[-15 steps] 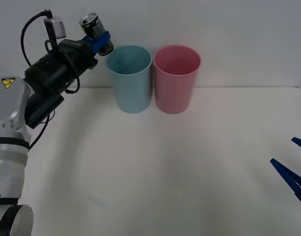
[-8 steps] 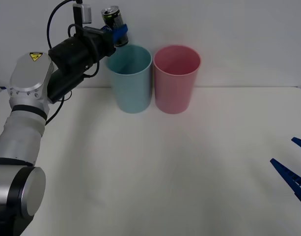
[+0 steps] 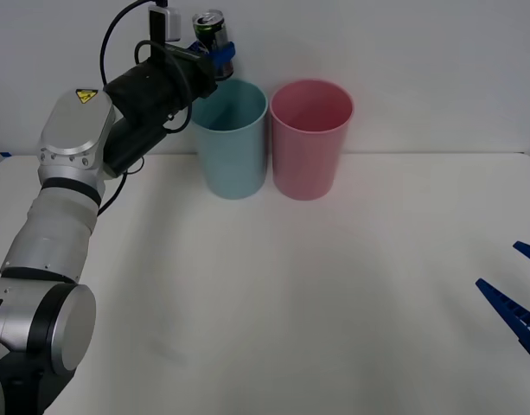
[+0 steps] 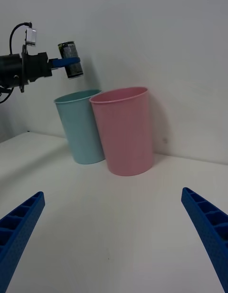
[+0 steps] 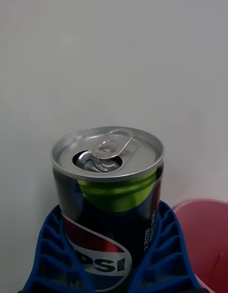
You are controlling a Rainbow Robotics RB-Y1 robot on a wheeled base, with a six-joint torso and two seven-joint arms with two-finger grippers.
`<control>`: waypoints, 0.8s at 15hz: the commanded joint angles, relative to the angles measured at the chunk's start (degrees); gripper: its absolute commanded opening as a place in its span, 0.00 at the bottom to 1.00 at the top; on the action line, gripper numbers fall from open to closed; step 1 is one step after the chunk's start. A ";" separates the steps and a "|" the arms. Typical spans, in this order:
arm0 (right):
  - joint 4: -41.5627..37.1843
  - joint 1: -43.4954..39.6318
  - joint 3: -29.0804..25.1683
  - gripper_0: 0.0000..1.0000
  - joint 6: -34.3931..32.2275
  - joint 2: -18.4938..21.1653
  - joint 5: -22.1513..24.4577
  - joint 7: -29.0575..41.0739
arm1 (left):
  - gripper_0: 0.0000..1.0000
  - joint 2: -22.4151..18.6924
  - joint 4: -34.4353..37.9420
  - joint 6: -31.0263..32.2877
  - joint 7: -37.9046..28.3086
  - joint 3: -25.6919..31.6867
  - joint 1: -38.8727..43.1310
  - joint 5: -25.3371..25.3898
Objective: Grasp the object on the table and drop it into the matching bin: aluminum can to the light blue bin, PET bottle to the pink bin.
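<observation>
Gripping the aluminum can (image 3: pixel 213 43) around its dark body, the left gripper (image 3: pixel 220 54) is raised at the end of its extended arm, with the can held in the air over the light blue bin's (image 3: pixel 232 143) opening and clear of it. The left wrist view shows the hold closely: the two blue ribbed fingers (image 5: pixel 54 248) clasp the can (image 5: pixel 108 198) on either side, its silver lid and pull tab facing up (the tab is lifted and the opening pushed in), with a green patch under the lid and white lettering lower down. In the right wrist view the can (image 4: pixel 70 60) hangs almost upright, tilted a little, above the light blue bin (image 4: pixel 81 129) with a gap between the can's base and the rim. The pink bin (image 3: pixel 309 138) stands just beside the light blue one, the two touching or nearly so, both upright at the far side of the white table (image 3: pixel 290 303) against the wall. The right gripper (image 3: pixel 517 298) is held still above the near right edge of the table, well apart from the bins, its blue fingers (image 4: pixel 21 226) spread wide and holding nothing.
</observation>
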State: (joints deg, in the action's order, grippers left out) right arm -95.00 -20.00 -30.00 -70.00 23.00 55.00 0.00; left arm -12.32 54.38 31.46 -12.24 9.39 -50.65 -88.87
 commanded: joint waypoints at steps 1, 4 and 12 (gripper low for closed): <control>0.00 0.00 0.00 1.00 0.00 0.00 0.00 0.00 | 1.00 0.01 0.03 0.00 0.47 -0.25 0.03 0.10; 0.00 0.00 0.00 1.00 0.00 0.00 0.00 0.00 | 1.00 0.01 0.03 0.00 0.47 -0.51 0.03 0.97; 0.00 0.00 0.00 1.00 0.00 0.00 0.00 0.00 | 1.00 -1.66 7.50 1.23 0.91 -0.42 6.36 5.55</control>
State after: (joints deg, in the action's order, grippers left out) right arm -95.00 -20.00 -30.00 -70.00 23.00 55.00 0.00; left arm -13.93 60.42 32.45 -11.34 8.97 -45.47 -83.79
